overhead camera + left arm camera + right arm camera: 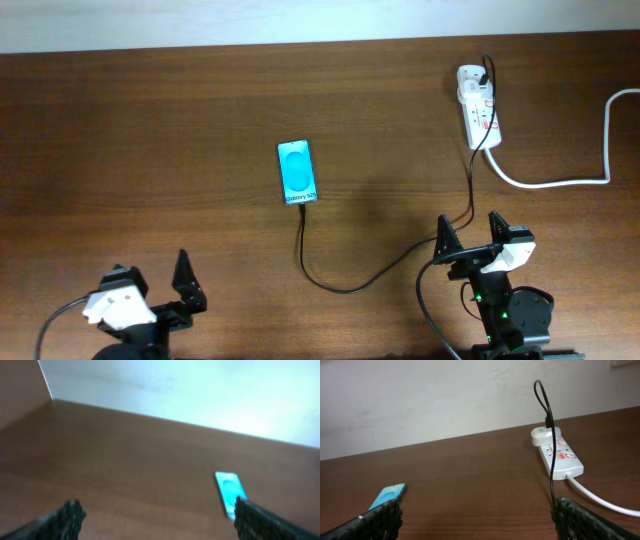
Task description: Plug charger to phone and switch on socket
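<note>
The left jaws stand wide apart and hold nothing, raised well over the near edge of the counter [150, 130]. Bare brown wood runs ahead of them to the white wall [445, 400] (the widest free stretch here). Between their dark fingers [72, 515] the left wrist view shows wood and, by the right finger, the phone.

Ahead and to the right of the left jaws, well apart from them, the phone [296, 172] lies flat, face up. It is a small rectangle with a bright cyan screen, a paler oval and a line of dark text at its near end. From the right jaws it lies ahead and to the left.

The charger [302, 240], a thin black cable, meets the phone's near short edge; whether its tip is seated I cannot tell. It sags toward the near edge, then climbs rightward close by the right jaws.

The right jaws are also spread wide and grip nothing, with the cable passing just beside one finger [385, 515].

Ahead of them, well apart, the socket [479, 112] lies near the counter's far edge. It is a white strip with small red switches (their position unreadable), and the black plug stands in its far end. Its thick white cord [560, 182] curls off to the right.
</note>
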`<state>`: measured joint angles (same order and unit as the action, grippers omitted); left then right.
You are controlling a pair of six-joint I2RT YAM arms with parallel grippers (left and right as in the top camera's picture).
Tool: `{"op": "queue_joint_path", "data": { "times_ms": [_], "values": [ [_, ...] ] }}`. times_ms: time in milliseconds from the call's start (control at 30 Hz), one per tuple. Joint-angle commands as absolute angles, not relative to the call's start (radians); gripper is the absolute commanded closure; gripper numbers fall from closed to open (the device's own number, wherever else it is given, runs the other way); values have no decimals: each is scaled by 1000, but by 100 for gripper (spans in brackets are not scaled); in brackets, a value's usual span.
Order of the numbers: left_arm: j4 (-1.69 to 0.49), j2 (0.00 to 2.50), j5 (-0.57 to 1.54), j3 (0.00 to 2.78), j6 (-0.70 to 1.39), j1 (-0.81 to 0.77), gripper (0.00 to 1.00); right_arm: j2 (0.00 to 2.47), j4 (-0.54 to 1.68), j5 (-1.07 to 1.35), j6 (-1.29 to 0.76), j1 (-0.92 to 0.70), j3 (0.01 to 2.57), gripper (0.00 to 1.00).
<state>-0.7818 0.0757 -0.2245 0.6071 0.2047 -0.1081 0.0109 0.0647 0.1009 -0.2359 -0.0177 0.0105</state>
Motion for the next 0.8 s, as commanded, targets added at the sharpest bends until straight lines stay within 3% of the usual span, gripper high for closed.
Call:
{"op": "queue_joint_path", "data": {
  "times_ms": [0,233,767],
  "values": [
    [-617,6,-138,467,56,-74,1,5,72,93,-244,-26,6,2],
    [-162,5,-64,124,-1,-27,1,5,72,93,-244,-26,6,2],
    [-76,4,-70,8,-152,-10,1,5,72,93,-244,-26,6,2]
  ]
}}
